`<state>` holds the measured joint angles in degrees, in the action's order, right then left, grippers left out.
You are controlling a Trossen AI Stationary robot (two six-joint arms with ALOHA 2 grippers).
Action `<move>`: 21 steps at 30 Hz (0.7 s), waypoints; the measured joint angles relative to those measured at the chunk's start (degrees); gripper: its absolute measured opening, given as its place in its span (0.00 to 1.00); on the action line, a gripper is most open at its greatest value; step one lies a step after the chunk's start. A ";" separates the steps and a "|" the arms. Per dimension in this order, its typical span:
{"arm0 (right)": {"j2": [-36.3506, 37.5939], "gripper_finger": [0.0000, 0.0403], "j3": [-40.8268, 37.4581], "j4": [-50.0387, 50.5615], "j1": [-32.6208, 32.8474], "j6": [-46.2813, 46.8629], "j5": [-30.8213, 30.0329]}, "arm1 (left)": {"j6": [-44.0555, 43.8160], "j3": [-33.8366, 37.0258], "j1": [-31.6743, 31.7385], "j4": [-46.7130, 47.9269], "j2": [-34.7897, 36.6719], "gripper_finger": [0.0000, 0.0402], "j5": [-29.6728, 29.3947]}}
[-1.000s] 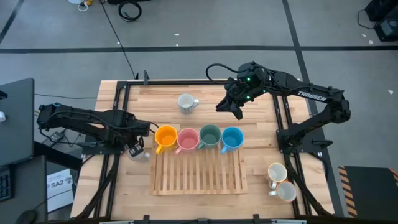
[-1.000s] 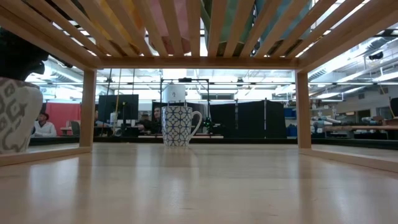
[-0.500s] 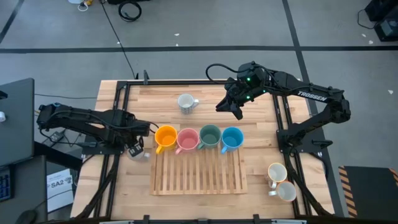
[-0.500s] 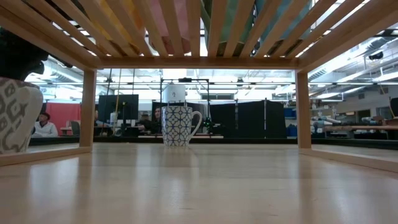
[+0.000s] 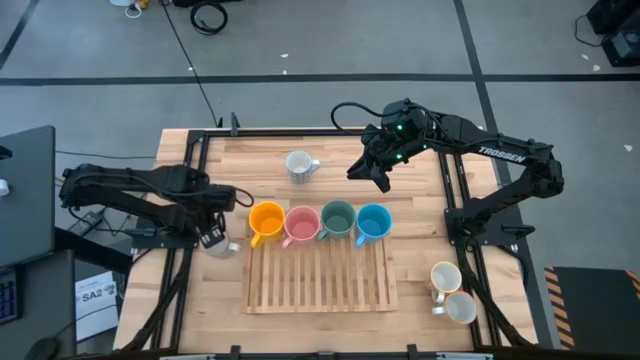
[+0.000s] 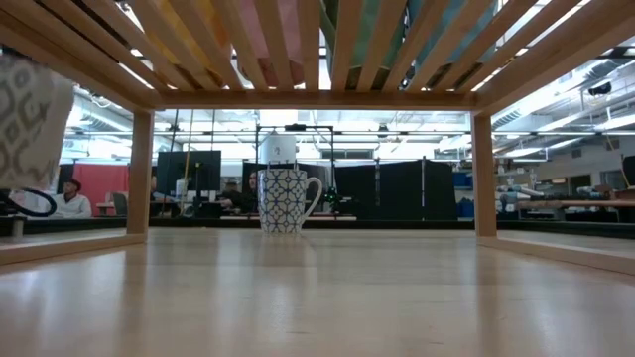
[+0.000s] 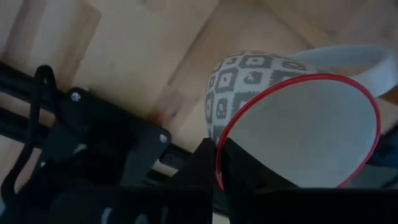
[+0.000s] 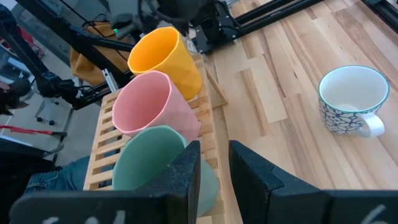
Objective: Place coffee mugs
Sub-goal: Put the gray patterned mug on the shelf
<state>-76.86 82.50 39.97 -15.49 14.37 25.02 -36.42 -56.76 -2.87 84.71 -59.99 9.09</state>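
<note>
Nearest, at the worktop's [image 5: 420, 290] front right corner, two cream mugs [image 5: 452, 292] sit touching, one just behind the other, handles pointing left. A slatted wooden rack [image 5: 318, 275] lies in the middle of the worktop; along its far edge four mugs stand upright in a row, touching: orange mug [image 5: 265, 219], pink mug [image 5: 301, 224], dark green mug [image 5: 337, 218] and blue mug [image 5: 372, 222]. From the right wrist the orange [image 8: 166, 56], pink [image 8: 153, 103] and green [image 8: 163, 163] ones show their open mouths.

Level with that row, just left of the rack, the left claw [image 5: 218, 236] is clamped on the rim of a white mug with a grey pattern and red rim [image 7: 292, 137]; the left wrist view shows a dark finger [image 7: 202, 165] pressed against the rim, the mug tilted above the wood. From table height this patterned mug [image 6: 30, 119] hangs at the left edge, clear of the surface.

Farther back, the right claw [image 5: 380, 181] hovers above bare wood behind the green and blue mugs, its fingers [image 8: 186, 171] a small way apart with nothing between them.

Beyond, near the far edge, a white mug with a blue lattice pattern [image 5: 298, 165] stands upright on the worktop, handle to the right; it also shows from the right wrist [image 8: 350, 99] and from table height [image 6: 288, 198]. In the room behind sits a person [image 6: 69, 198].
</note>
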 joint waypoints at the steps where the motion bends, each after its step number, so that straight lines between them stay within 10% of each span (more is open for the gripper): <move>1: 0.00 0.22 0.01 0.00 0.00 0.00 0.00 | 0.04 -1.10 0.00 0.95 0.00 0.04 0.72; 21: 0.00 0.22 0.02 0.00 0.00 0.00 0.00 | -4.27 -20.06 -0.69 4.58 -0.05 0.04 14.35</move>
<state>-76.86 82.51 39.97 -15.49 14.37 25.02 -40.69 -76.82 -3.56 89.29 -60.04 23.44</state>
